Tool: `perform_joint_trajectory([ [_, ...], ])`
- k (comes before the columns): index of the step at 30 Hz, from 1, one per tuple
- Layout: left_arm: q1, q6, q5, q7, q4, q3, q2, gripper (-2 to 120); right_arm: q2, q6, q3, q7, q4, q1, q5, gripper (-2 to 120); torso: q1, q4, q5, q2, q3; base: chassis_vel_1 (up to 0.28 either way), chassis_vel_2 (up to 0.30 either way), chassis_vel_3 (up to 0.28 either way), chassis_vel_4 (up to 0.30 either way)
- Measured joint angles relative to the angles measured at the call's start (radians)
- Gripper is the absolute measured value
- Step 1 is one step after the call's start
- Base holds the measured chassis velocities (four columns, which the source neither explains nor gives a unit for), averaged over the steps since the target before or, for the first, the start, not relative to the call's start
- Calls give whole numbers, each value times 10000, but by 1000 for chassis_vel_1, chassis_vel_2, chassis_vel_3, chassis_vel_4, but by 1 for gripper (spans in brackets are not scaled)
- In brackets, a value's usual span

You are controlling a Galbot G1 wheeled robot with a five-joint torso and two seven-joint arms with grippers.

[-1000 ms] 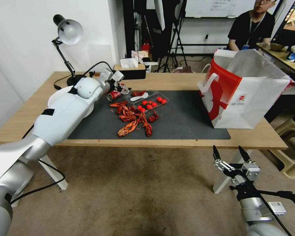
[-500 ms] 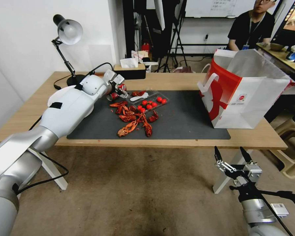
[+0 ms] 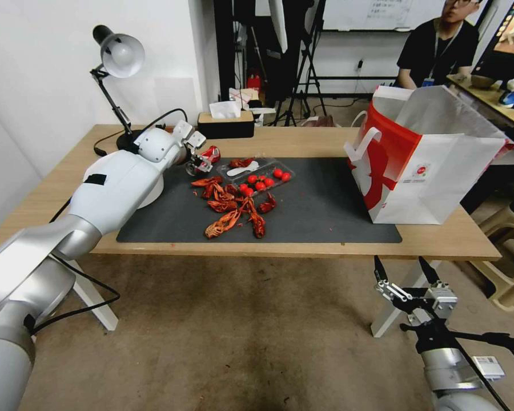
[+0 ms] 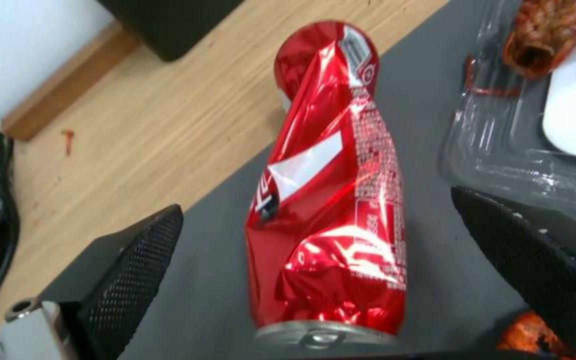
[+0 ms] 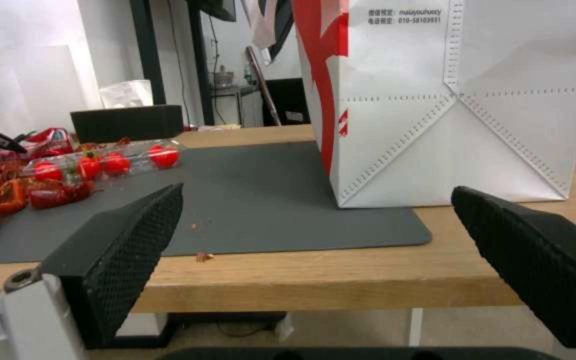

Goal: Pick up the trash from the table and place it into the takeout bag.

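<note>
Upper left of frame, left gripper (image 3: 203, 161) straddles dented red soda can (image 4: 328, 200), jaws open w/ gaps, prob lining up grasp; right gripper (image 3: 404, 273) open, idle in front of table (image 3: 302, 140).

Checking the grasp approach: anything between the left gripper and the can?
No. In the left wrist view the dented can lies on the mat between the open left gripper's fingers, gaps clear on both sides. A clear tray sits beside one finger.
</note>
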Motion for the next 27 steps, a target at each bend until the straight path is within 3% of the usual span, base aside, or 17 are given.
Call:
perform_joint_trajectory([
  [27,0,296,-317,345,446,-298,-248,97,-13,10,4,0,-55,44,16,100,1,0,-1,0,0,0,0,0,0],
])
